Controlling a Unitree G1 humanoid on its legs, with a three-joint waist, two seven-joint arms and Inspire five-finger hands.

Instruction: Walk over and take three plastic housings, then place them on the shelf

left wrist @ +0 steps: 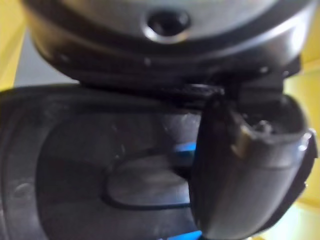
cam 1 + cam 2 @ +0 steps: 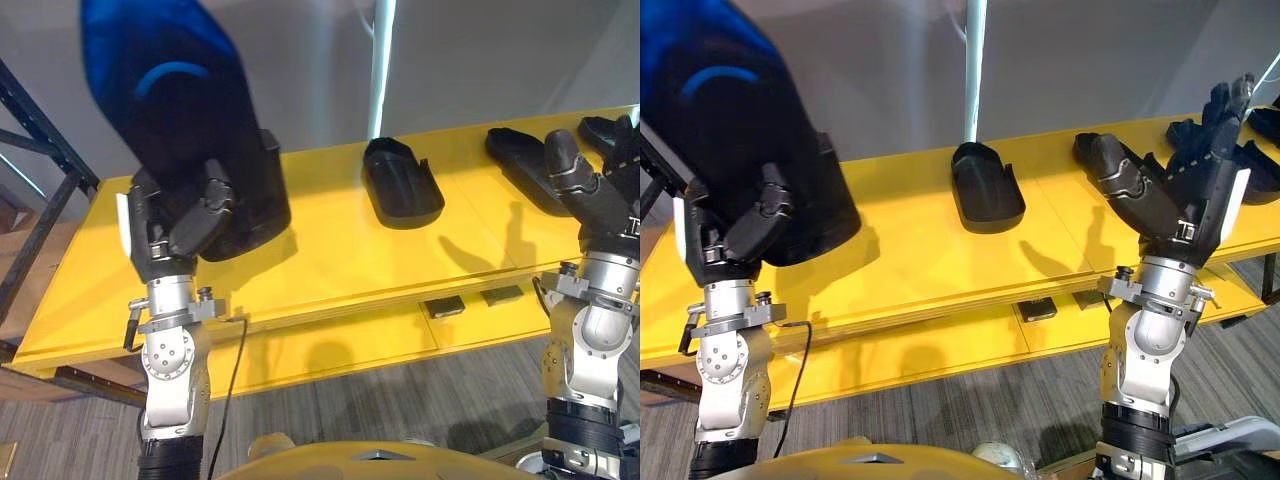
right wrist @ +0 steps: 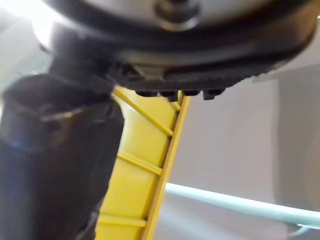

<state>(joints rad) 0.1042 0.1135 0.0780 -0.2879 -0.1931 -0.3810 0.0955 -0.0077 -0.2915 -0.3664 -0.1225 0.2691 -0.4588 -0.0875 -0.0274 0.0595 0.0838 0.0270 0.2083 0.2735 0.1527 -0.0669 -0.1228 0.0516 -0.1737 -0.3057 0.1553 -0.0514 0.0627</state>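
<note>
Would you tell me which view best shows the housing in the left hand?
The left eye view: the housing shows nearly whole, the left hand curled round its lower end. The right eye view crops it at the edge; the left wrist view, a close patch.

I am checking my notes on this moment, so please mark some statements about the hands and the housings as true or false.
1. The left hand is curled round a black plastic housing. True.
2. The right hand grips a housing too. False: its fingers are straight and it holds nothing.
3. A second housing lies on the yellow shelf between the two hands. True.
4. The held housing lies flat on the shelf. False: the left hand holds it raised above the shelf.
</note>
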